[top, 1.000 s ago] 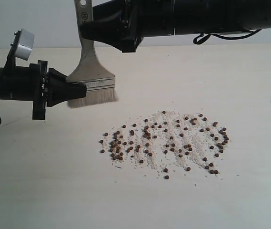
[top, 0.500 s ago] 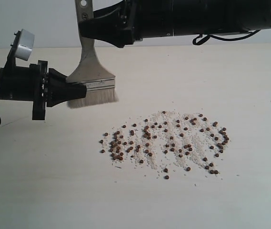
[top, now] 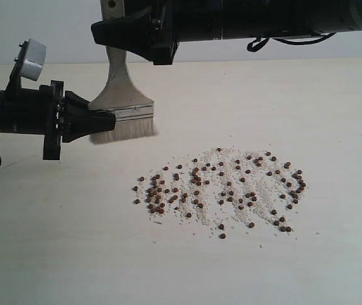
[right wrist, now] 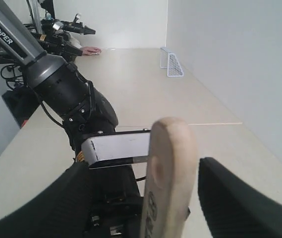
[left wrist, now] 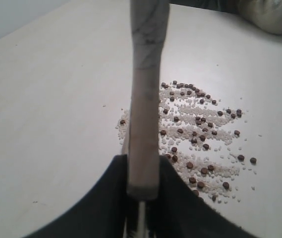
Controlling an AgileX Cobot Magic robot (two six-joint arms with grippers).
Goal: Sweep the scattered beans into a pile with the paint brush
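Far left: the black left gripper (top: 104,119) reaches in level and is clenched on the silver metal ferrule of the wide flat paint brush (top: 122,95). The left wrist view confirms the brush is pinched edge-on between its jaws. The brush stands upright, off-white bristles down and pale wooden handle up. Whether the bristle tips touch the cream table (top: 333,127) cannot be determined.

Upper centre: the black right gripper (top: 107,33) straddles the handle's top end, jaws released, with a gap on either side in the right wrist view.

Centre to right: the small round reddish-brown beans (top: 222,190) lie scattered in a broad patch among fine white crumbs (top: 212,171), near the bristles but apart from them.
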